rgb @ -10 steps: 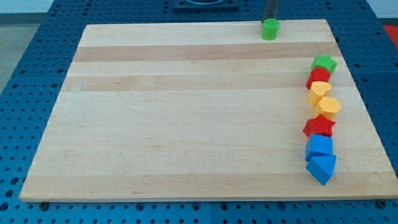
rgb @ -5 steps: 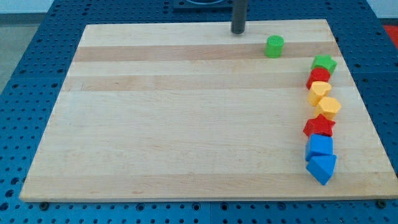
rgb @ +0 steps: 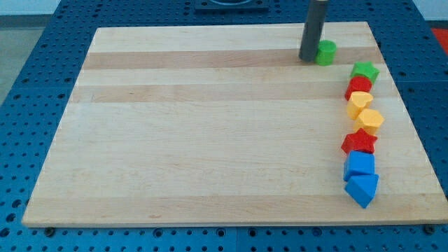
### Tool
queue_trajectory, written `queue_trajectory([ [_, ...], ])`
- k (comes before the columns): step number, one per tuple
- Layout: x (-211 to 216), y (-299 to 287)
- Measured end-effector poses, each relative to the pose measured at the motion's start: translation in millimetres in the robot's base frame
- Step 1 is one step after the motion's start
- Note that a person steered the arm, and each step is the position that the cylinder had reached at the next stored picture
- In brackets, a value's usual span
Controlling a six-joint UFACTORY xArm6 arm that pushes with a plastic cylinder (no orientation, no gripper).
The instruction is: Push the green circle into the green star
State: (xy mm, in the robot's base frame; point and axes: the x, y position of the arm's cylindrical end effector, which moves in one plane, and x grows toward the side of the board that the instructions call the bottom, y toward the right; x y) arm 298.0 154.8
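The green circle point(rgb: 325, 52) sits near the top right of the wooden board point(rgb: 210, 140). My tip point(rgb: 308, 58) touches its left side. The green star point(rgb: 365, 71) lies to the lower right of the circle, a short gap away, at the top of a column of blocks along the board's right side.
Below the green star run a red block point(rgb: 358, 87), two yellow blocks point(rgb: 360, 102) point(rgb: 369, 120), a red star point(rgb: 359, 142), a blue block point(rgb: 360, 164) and a blue triangle-like block point(rgb: 362, 188). The board's right edge is close to this column.
My tip moved from the top edge to the left, then came back to the circle's left side. The green circle moved down and right, closer to the green star.
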Motion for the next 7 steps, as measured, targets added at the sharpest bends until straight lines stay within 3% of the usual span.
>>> queue_trajectory([
  [4, -23, 2],
  [5, -42, 15],
  [7, -34, 70],
])
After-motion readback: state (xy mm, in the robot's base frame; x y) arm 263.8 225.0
